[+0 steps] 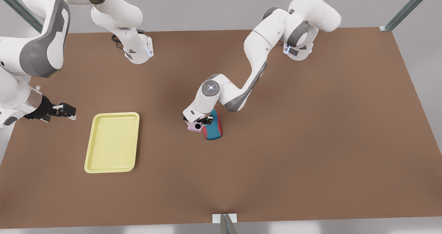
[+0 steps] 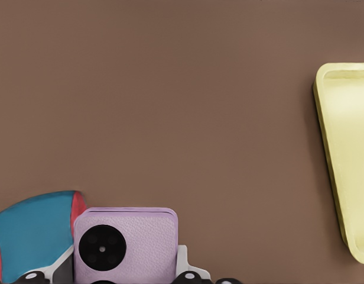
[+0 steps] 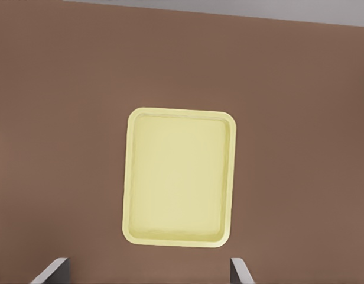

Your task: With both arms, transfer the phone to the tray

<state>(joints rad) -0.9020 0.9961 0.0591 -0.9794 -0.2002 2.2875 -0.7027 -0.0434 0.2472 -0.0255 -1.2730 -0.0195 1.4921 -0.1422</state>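
Early stage of the transfer. At the front view's left, the right gripper (image 1: 70, 111) waits beside the tray (image 1: 90, 150), fingers spread wide and holding nothing; the tray lies bare, long axis running toward the table's near edge. At centre, the left gripper (image 1: 202, 120) straddles the phone (image 1: 192, 127), which lies flat on the table (image 1: 310, 140), lens upward, touching the mouse (image 1: 214, 130); whether its fingers clamp it cannot be told. Lifting, carrying and placing appear to remain.
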